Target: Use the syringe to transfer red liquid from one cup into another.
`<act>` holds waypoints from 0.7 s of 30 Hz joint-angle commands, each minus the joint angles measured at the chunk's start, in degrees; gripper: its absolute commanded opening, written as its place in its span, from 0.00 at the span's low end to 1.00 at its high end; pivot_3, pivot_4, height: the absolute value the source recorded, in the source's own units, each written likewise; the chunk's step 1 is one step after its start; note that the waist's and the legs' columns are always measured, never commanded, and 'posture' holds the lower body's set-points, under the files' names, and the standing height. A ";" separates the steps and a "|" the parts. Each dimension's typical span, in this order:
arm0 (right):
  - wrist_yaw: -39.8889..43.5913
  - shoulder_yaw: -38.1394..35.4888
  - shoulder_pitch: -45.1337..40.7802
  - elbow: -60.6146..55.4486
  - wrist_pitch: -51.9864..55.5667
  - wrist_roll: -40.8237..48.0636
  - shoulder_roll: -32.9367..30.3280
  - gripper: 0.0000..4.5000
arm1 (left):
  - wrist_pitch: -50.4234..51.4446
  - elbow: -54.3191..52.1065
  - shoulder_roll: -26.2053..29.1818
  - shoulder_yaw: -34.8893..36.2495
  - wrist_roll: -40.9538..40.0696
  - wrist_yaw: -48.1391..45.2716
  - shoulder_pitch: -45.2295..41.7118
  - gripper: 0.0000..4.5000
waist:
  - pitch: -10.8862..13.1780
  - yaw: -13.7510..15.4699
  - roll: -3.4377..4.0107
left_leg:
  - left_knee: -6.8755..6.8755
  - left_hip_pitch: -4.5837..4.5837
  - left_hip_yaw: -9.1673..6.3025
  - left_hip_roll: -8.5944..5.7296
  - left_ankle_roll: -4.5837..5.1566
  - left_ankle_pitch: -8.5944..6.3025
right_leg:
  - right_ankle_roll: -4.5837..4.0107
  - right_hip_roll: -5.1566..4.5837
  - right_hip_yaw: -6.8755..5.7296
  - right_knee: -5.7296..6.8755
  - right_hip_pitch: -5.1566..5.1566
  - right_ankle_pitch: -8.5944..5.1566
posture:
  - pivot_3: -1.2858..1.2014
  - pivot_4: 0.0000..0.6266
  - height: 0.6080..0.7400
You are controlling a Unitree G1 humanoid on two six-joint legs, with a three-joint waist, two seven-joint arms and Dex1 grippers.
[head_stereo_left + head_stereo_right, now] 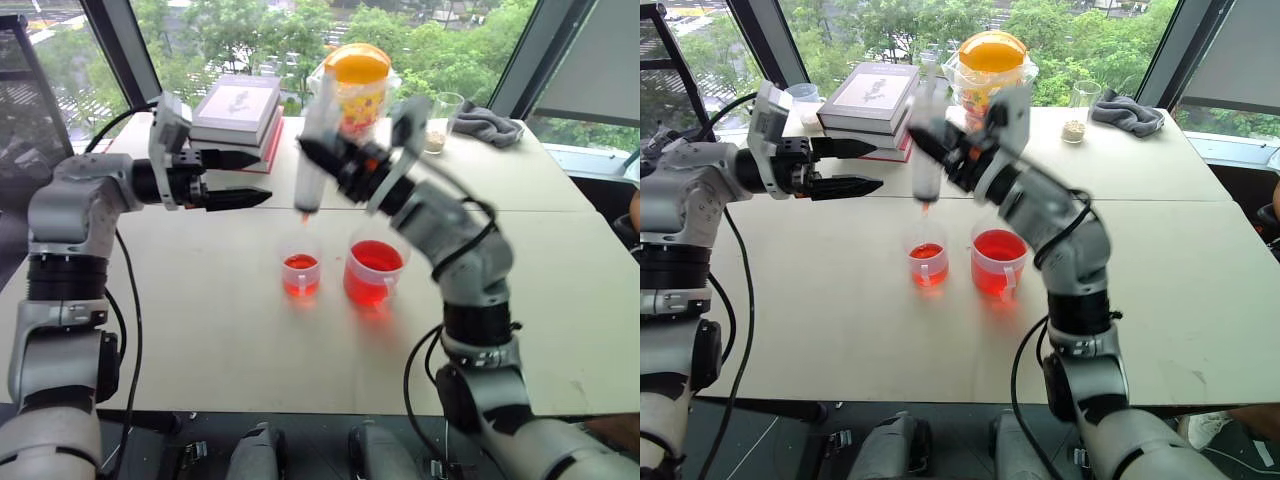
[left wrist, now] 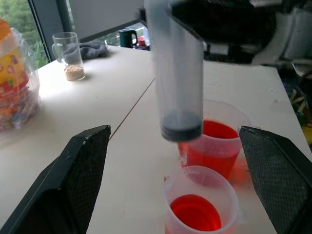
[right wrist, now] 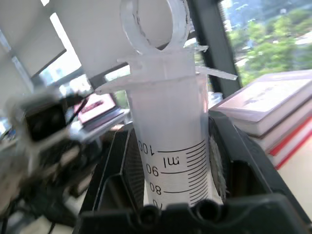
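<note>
Syringe (image 1: 313,150) hangs upright over the small handled cup (image 1: 300,272), pinched in the right gripper (image 1: 322,152) jaws — plunger looks fully down. Left gripper (image 1: 245,178) jaws spread, empty. Next, likely carrying the syringe away from the cups.

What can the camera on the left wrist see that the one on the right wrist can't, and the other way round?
The left wrist view alone shows the wide clear handled beaker of red liquid, the small clear handled cup of red liquid, the tall clear glass with beige grains and the open left claw.

The right wrist view alone shows the syringe's printed scale, its ringed plunger top and the stacked books.

Both show the large clear plastic syringe, gripped by the right claw.
</note>
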 commanded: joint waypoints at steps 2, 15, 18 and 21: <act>-10.60 -11.88 -9.73 3.52 16.47 5.55 -9.87 0.32 | -0.82 -2.88 -1.87 -1.27 -0.71 -0.12 0.98 0.96 | 0.00 -0.03 0.00 | -0.05 0.00 0.01 0.00 0.00 0.00 | 0.00 -0.01 0.00 -0.04 -0.01 0.00 | 0.52 0.24 1.00; -7.74 -2.42 -6.00 22.41 43.84 -3.11 -33.54 0.32 | -1.84 -6.73 -6.75 -3.46 -0.73 0.96 4.74 0.96 | -0.01 -0.84 0.02 | -0.18 -0.01 0.06 -0.01 0.05 -0.03 | -0.03 0.01 0.10 -0.14 -0.09 -0.02 | 0.52 0.24 1.00; -3.70 2.71 -2.27 25.73 42.86 -4.99 -35.58 0.32 | -1.82 -7.56 -7.09 -3.40 -1.11 1.79 5.58 0.96 | -0.01 -0.63 0.02 | -0.16 -0.04 0.06 -0.02 0.06 -0.04 | -0.03 0.00 0.11 -0.15 -0.09 -0.02 | 0.52 0.24 1.00; 0.04 7.08 0.05 28.69 39.92 -7.28 -36.22 0.32 | -1.47 -9.02 -7.23 -3.39 -1.37 2.70 6.55 0.96 | -0.01 -0.61 0.02 | -0.16 -0.04 0.06 -0.03 0.07 -0.04 | -0.02 0.01 0.11 -0.17 -0.09 -0.01 | 0.52 0.24 1.00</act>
